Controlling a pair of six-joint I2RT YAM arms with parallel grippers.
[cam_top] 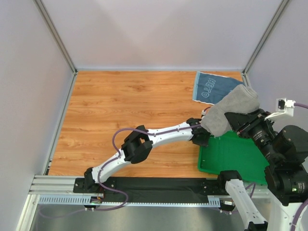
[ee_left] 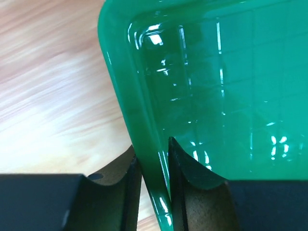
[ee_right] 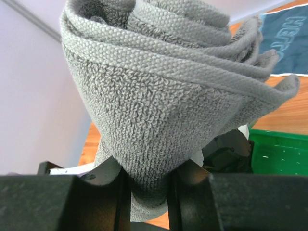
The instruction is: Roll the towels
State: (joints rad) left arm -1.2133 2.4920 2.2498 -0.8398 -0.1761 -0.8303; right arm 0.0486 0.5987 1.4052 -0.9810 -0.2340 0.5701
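Note:
A rolled grey towel (cam_top: 232,109) hangs in the air above the table's right side, and it fills the right wrist view (ee_right: 159,96). My right gripper (ee_right: 148,192) is shut on its lower end. A light blue towel (cam_top: 214,87) with white lettering lies flat at the far right; it also shows in the right wrist view (ee_right: 286,45). My left gripper (ee_left: 154,192) is shut on the rim of the green tray (ee_left: 144,144), at the tray's far-left corner (cam_top: 204,144), just below the grey towel.
The green plastic tray (cam_top: 240,156) sits at the near right of the wooden table. Grey walls enclose the table on three sides. A black strip (cam_top: 159,185) and metal rails run along the near edge.

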